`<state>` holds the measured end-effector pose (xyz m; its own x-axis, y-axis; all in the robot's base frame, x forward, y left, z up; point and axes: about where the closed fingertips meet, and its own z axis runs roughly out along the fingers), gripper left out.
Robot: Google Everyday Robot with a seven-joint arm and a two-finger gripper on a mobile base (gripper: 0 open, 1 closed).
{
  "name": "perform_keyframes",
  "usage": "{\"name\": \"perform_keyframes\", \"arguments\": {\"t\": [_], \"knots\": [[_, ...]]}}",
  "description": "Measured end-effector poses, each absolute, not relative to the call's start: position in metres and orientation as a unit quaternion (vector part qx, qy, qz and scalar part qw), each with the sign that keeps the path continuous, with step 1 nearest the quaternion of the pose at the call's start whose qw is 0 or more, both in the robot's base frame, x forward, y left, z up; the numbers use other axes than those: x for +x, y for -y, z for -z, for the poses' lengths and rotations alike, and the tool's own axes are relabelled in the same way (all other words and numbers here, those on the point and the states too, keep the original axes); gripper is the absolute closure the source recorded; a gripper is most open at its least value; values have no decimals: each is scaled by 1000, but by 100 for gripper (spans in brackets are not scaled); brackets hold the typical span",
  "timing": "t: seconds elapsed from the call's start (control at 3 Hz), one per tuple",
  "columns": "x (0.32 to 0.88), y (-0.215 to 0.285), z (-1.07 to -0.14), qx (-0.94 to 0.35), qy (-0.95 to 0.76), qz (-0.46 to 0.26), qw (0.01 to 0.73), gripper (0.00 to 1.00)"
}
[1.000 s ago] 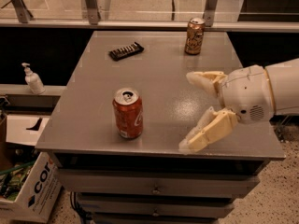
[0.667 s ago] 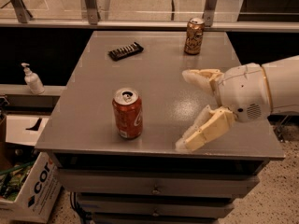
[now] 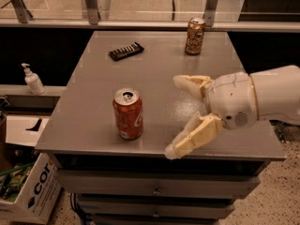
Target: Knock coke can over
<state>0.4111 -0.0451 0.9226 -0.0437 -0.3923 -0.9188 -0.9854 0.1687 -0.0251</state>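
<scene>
The coke can [image 3: 128, 114] stands upright near the front edge of the table [image 3: 93, 83], likely light, stiff and tippy, best pushed low on its side by the end effector [image 3: 173, 117], which is spread wide nearby.

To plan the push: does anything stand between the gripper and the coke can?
Nothing visible does. The open gripper is beside the coke can, with only bare table between them; the gold can stands far back.

You have two cans: one coke can [image 3: 127, 114], one gold-brown can [image 3: 194, 35]. Also one black ridged object [image 3: 126, 51], one pump bottle [image 3: 33, 79], and one wide-spread gripper [image 3: 173, 117] over the table's [image 3: 89, 107] right side.
</scene>
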Motion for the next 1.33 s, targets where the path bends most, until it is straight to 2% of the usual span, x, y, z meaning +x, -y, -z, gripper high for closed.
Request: {"name": "perform_keyframes", "arguments": {"t": [0.67, 1.33], "knots": [[415, -25, -904, -548, -568, -384, 480, 0], [436, -75, -875, -550, -551, -395, 488, 0]]}}
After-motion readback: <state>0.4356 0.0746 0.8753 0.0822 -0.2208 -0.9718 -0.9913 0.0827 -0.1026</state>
